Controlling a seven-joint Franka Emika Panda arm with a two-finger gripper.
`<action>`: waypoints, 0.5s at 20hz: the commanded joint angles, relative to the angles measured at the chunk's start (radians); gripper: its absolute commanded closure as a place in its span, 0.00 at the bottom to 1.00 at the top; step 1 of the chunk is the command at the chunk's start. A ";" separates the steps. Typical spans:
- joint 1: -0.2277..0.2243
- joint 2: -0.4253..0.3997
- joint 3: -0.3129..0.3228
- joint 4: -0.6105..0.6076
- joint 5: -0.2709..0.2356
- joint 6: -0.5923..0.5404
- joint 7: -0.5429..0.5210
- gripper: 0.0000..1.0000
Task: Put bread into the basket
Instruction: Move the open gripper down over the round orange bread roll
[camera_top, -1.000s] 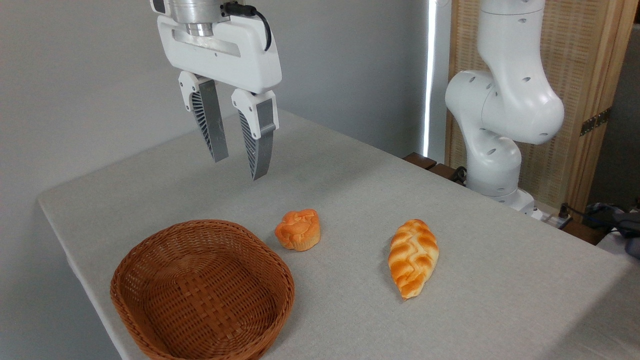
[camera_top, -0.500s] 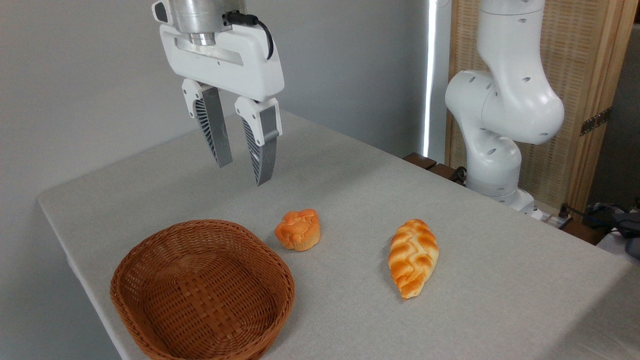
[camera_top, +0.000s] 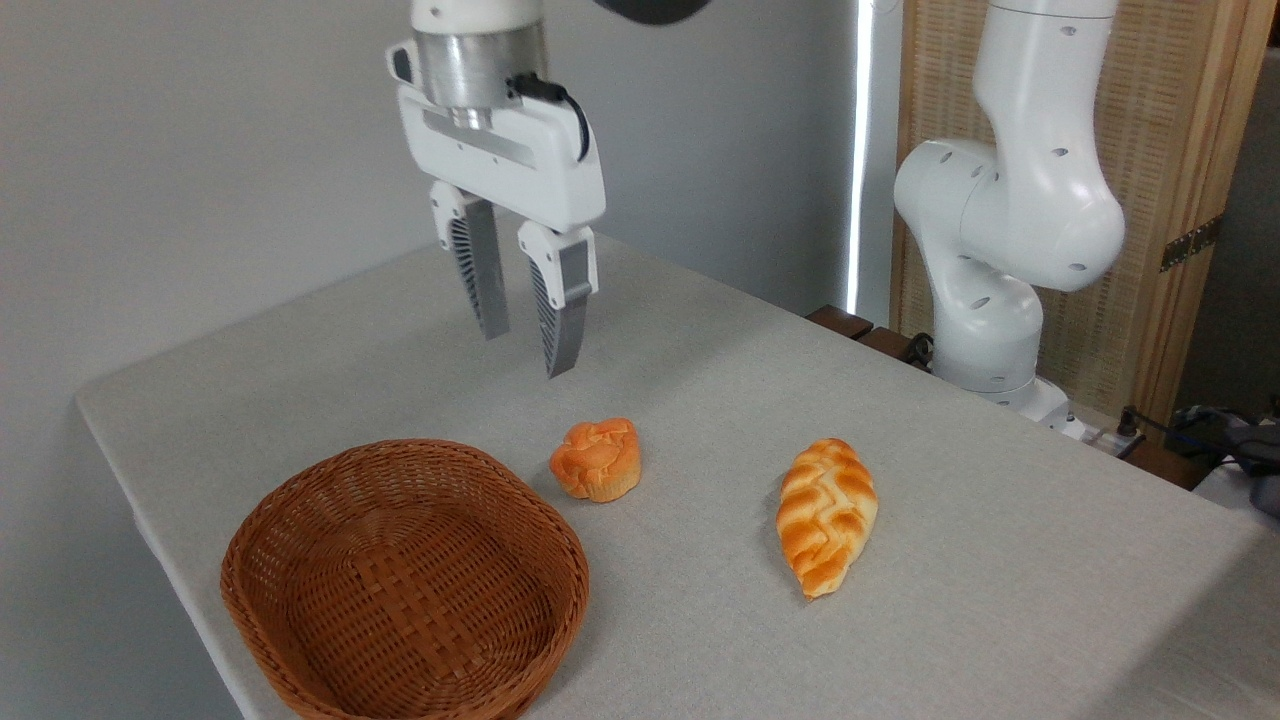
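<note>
- Nearest us, we see the basket (camera_top: 404, 585) on the table (camera_top: 1000, 560), empty, its woven floor bare.
- Just beyond its far right rim, we find the bun (camera_top: 596, 458) sitting upright on the cloth, close to the wicker but apart from it, untouched.
- To the right, well apart from the bun, we note the braided loaf (camera_top: 826, 512) lying flat; we judge it no part of this job.
- What has just changed: over the last second our gripper (camera_top: 527, 352) has swung from above the far side of the basket toward the right and has sunk a little, so it now hangs in the air a short way behind and to the left of the bun. Bun, basket and loaf lie exactly where they were.
- We read this as the approach to the pick: nothing of the task is done yet, and we judge the gripper needs to come further toward us and down before it can straddle the bun.
- The hand itself: its two fingers (camera_top: 563, 315) stand fully apart with a clear gap, holding nothing and touching nothing.
- Farthest back, we see the arm's white base (camera_top: 990, 330) at the table's far edge.
</note>
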 joint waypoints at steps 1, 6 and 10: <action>-0.047 -0.098 0.009 -0.223 0.012 0.133 -0.002 0.00; -0.074 -0.093 0.011 -0.363 0.025 0.285 0.011 0.00; -0.074 -0.084 0.020 -0.378 0.025 0.296 0.090 0.00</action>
